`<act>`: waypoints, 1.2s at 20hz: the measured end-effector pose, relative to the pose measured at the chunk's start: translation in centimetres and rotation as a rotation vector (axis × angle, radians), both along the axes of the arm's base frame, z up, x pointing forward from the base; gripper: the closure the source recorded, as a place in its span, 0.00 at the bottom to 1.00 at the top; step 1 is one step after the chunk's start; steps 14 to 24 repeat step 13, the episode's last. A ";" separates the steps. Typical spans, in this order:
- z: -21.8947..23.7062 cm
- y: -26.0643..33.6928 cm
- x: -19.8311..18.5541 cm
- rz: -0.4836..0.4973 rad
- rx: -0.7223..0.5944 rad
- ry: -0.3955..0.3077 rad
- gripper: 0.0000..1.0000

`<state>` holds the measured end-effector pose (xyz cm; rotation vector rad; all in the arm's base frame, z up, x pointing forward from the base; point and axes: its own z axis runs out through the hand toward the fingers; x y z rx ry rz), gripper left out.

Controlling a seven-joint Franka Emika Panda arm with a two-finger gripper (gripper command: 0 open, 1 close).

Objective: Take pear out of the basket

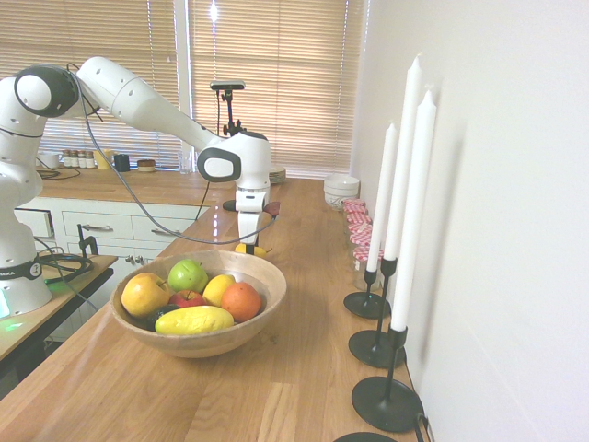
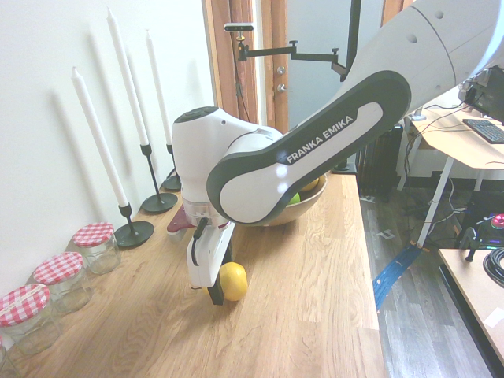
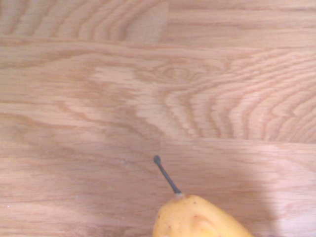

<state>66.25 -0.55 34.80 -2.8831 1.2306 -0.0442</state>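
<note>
The yellow pear (image 2: 235,281) sits low at the wooden counter, outside the basket (image 1: 269,278), just behind its far rim. My gripper (image 2: 224,287) points straight down and is shut on the pear, with one dark finger showing on its near side. From the other side, the pear (image 1: 259,250) is a yellow sliver at the gripper (image 1: 248,249) above the bowl's rim. Its narrow neck and thin dark stem (image 3: 167,176) show in the wrist view, over bare wood. The basket (image 2: 311,206) is mostly hidden behind my arm.
The basket holds a green apple (image 1: 188,274), a yellow apple (image 1: 145,294), an orange (image 1: 241,300) and a lemon (image 1: 194,319). Tall white candles (image 1: 403,184) in black holders line the wall. Jars with red-checked lids (image 2: 93,235) stand along the same wall.
</note>
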 end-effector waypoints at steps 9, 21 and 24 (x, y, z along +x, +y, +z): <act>0.1 -0.1 -0.4 -0.002 0.001 0.004 0.00; 0.8 0.0 -1.2 -0.002 0.002 0.001 0.00; 0.8 0.0 -1.2 -0.002 0.002 0.001 0.00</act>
